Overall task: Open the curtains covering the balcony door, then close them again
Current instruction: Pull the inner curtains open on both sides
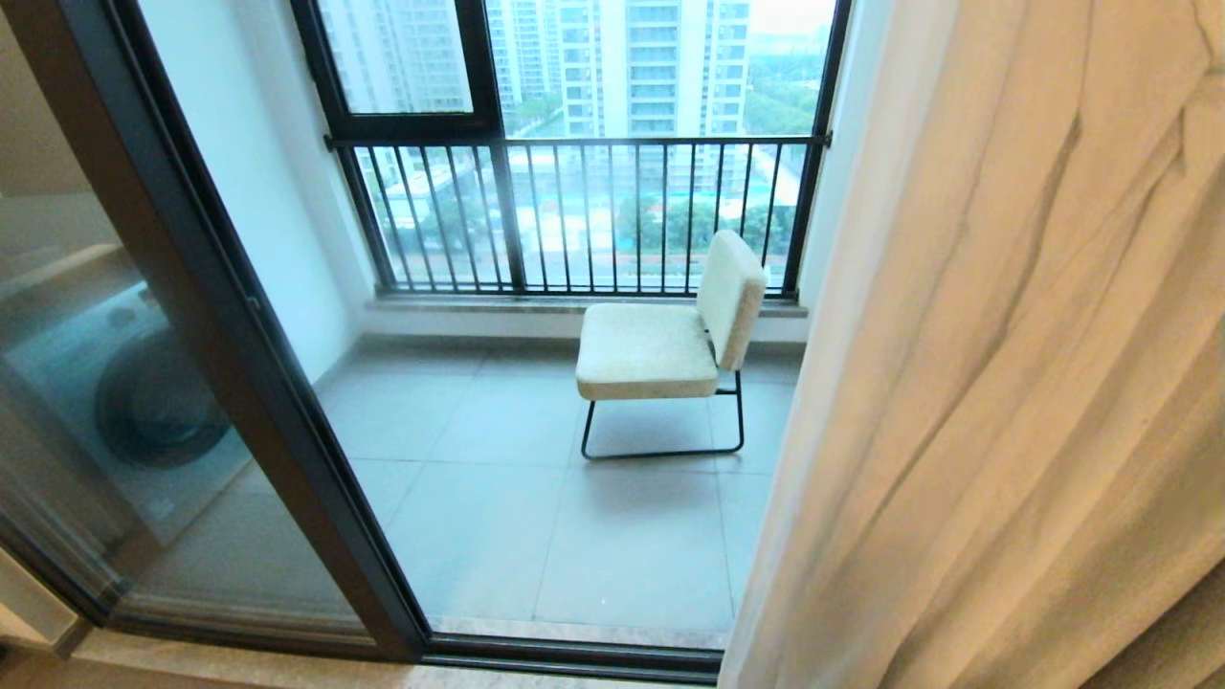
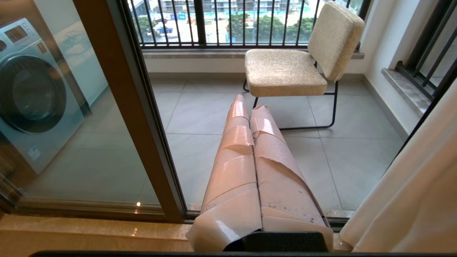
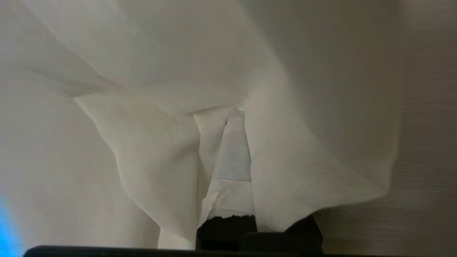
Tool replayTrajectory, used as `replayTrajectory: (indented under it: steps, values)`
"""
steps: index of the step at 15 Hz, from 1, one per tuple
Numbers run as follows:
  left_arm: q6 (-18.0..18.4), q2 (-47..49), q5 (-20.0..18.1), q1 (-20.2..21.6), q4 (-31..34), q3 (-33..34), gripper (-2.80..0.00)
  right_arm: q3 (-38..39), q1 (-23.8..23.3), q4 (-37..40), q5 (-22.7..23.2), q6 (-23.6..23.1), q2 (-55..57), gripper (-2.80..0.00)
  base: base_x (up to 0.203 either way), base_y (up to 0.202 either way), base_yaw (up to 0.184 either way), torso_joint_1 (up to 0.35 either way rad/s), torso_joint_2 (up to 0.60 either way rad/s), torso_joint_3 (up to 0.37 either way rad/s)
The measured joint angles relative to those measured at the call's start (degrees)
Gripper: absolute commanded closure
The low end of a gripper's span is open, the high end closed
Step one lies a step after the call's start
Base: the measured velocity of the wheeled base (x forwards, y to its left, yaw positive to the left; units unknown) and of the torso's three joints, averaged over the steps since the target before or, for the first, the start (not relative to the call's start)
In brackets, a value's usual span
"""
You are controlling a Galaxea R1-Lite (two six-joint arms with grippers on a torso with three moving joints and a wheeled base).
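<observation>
Curtains bunched at right, balcony door glass and opening uncovered: judged opening step nearly done or closing about to start. Next: drag fabric left across door, keeping hold. Right gripper buried in curtain folds, fingers pinching fabric. Left gripper parked low near sill, taped fingers pressed together, empty.

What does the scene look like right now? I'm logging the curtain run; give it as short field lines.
curtains: bunched at the right, doorway mostly uncovered
balcony door: dark frame at the left, balcony visible past it
right gripper: shut on a fold of the curtains
left gripper: shut, empty, pointing toward the balcony
chair: cream, on the balcony by the railing
washing machine: behind the glass, at the left
</observation>
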State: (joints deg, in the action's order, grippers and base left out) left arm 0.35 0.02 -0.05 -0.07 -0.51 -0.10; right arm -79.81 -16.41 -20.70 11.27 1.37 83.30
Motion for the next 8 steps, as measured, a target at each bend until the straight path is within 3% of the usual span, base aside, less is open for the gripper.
replayTrajectory:
  steps: [8]
  values:
    - [-0.02,0.00,0.02,0.00,0.00,0.00,0.00,-4.89,-16.28,-0.09,1.56,0.20,3.48,0.00,0.000,0.000,0.000,0.000,0.00,0.000]
